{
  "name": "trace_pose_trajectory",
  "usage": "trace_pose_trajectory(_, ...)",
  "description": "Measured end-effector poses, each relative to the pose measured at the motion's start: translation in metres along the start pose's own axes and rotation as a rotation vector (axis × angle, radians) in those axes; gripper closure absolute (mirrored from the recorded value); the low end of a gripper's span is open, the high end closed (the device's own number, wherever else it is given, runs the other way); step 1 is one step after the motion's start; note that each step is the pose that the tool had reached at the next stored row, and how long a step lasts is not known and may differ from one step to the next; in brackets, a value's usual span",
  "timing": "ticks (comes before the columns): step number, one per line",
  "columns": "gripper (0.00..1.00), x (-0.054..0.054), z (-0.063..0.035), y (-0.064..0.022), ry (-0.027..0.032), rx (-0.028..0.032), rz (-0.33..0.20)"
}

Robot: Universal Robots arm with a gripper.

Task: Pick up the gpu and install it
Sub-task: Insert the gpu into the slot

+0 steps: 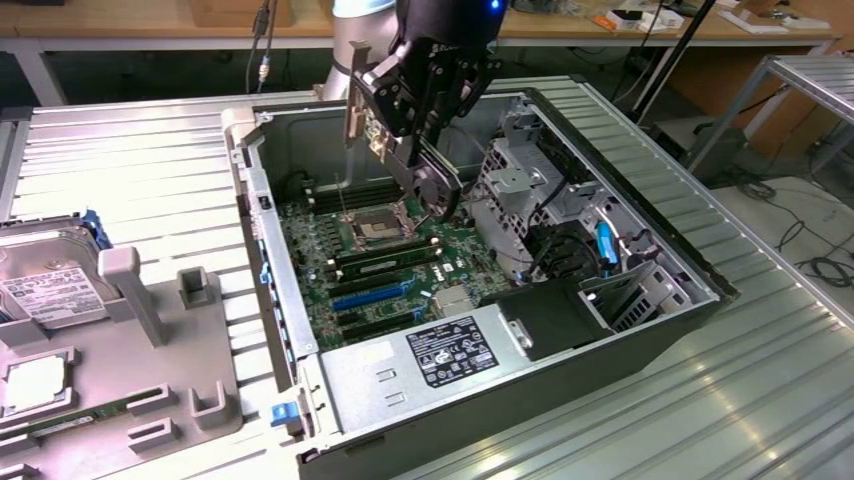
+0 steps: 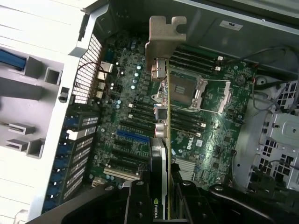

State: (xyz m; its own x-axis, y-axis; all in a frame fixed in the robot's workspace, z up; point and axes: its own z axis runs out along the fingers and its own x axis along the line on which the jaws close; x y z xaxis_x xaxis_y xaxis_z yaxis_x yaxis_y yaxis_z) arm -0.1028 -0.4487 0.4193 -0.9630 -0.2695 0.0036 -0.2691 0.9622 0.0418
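Black claw (image 2: 161, 189) pinches the gpu (image 2: 158, 154) by its flat sides, in the exterior view's upper middle, over the motherboard (image 2: 210, 135); it looks light, stiff and easy to break.

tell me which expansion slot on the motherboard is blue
The expansion slot with black slots on both sides, toward the CPU socket and toward the power supply.

Lab or workshop: open computer case (image 1: 561, 375) on ribbed metal table (image 1: 134, 160), cluttered wooden bench (image 1: 120, 20) behind.
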Motion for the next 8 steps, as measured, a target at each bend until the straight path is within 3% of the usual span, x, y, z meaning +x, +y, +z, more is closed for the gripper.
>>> trace_pose_trajectory(8,0.73,-0.0010,0.0000,-0.0003,0.0014,0.0002,-0.033)
